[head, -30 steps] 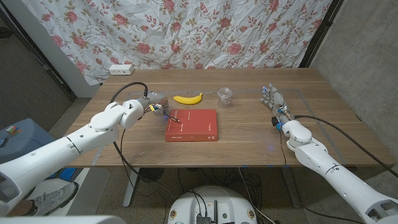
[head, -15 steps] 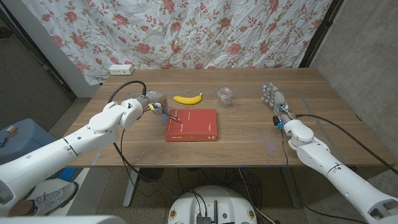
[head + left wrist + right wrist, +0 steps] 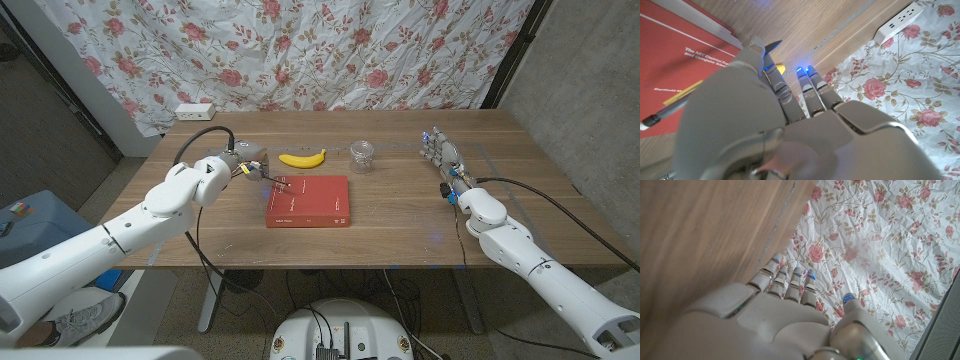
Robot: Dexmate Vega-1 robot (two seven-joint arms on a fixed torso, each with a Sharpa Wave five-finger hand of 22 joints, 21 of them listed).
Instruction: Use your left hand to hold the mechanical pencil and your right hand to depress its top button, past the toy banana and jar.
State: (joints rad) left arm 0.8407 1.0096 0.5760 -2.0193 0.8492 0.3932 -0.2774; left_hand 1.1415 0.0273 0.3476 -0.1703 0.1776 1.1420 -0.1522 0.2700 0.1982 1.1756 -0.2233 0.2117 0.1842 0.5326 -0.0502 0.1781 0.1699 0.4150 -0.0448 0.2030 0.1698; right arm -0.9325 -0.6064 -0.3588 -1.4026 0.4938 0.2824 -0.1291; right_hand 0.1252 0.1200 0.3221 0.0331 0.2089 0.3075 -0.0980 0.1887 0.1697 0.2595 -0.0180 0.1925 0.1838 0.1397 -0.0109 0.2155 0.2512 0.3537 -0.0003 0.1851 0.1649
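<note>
Left hand: the left hand [image 3: 243, 166] pinched the slim yellow mechanical pencil [image 3: 272, 180], its far end over the far-left corner of the red hardcover book [image 3: 309, 201].
Pencil in left wrist view: yellow barrel [image 3: 677, 97] crossed the book cover [image 3: 685, 55], gripped under the thumb.
Right hand: the right hand [image 3: 442, 158] held nothing, fingers straight and slightly apart, well apart from the pencil across the wooden table [image 3: 400, 215].
Landmarks: yellow toy banana [image 3: 302, 158] and small clear glass jar [image 3: 362, 154] stood beyond the book.
Advice: lift and steady the pencil, button end toward the right hand, then bring one fingertip in along the barrel's axis.
</note>
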